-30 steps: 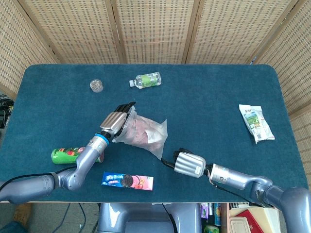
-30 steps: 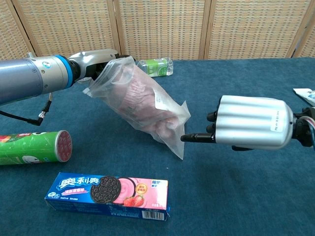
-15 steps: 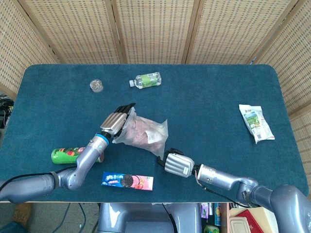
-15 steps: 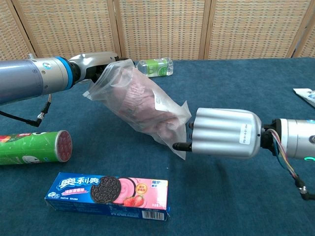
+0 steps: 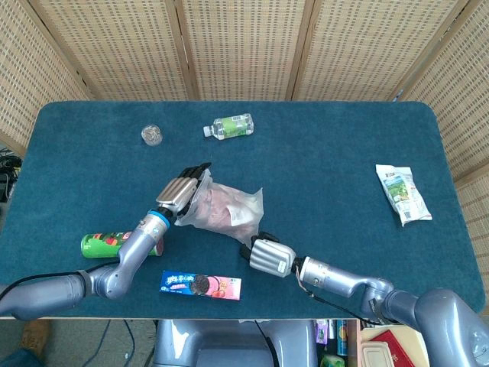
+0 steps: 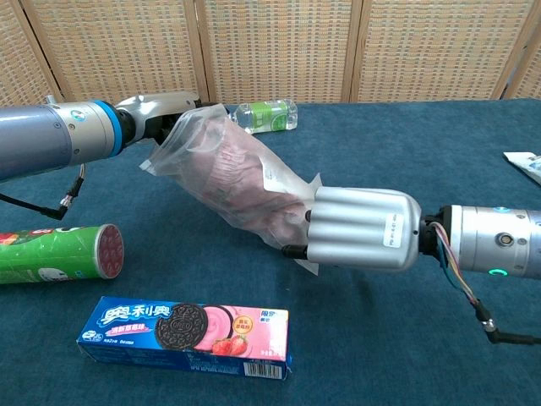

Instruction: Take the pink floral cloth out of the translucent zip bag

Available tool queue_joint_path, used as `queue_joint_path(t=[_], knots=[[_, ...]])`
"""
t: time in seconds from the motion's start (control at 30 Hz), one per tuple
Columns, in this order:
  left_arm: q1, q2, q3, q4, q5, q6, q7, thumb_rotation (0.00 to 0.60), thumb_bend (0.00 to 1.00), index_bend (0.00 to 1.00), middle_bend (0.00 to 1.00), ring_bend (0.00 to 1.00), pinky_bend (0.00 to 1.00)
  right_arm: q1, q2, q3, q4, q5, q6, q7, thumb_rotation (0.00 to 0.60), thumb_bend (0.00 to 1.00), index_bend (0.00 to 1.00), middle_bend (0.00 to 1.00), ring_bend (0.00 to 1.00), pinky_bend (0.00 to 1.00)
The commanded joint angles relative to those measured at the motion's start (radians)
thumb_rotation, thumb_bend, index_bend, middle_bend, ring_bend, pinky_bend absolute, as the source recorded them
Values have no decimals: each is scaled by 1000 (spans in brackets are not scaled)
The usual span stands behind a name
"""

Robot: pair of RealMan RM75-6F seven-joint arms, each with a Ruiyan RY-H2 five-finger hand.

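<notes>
Right now the cloth (image 6: 241, 173) sits inside the bag (image 6: 279, 182), pink showing through the plastic, and the bag lies tilted near the middle of the table (image 5: 328, 145), its far left end raised. My left hand (image 5: 182, 191) grasps that raised end; in the chest view its fingers (image 6: 173, 106) close on the top of the bag. My right hand (image 6: 362, 230) is at the bag's near right corner, its back turned to the camera, so I cannot tell whether its fingers pinch the plastic or merely touch it. In the head view this hand (image 5: 267, 254) lies just near and right of the bag.

Left of the bag, a green can (image 5: 114, 243) lies on its side beside my left forearm. Nearer the table's edge lies a blue cookie box (image 6: 186, 331). At the far side a bottle (image 5: 231, 126) with a green label lies flat, and a small jar (image 5: 152, 135) stands to its left. Well apart on the right lies a snack packet (image 5: 403, 193).
</notes>
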Motion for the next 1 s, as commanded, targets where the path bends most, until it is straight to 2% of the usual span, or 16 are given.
queue_joint_path(t=[0.03,0.3,0.47,1.0], knots=[[1,-4,2,4,3,1,-3,600,538,667,0,0,0,5,-13,-2,10,4,-4,2,600,78,308,732,670,895],[2,-3,2,3,11,3,-9,600,538,667,0,0,0,16,-32,0,20,11,-5,7,600,116,334,732,670,895],[3,0,3,0,10,5,-9,600,538,667,0,0,0,24,-42,7,23,25,-10,11,600,183,421,733,669,895],[3,11,-1,-2,2,-5,-23,600,538,667,0,0,0,44,-69,13,43,61,-27,28,600,214,424,733,670,895]])
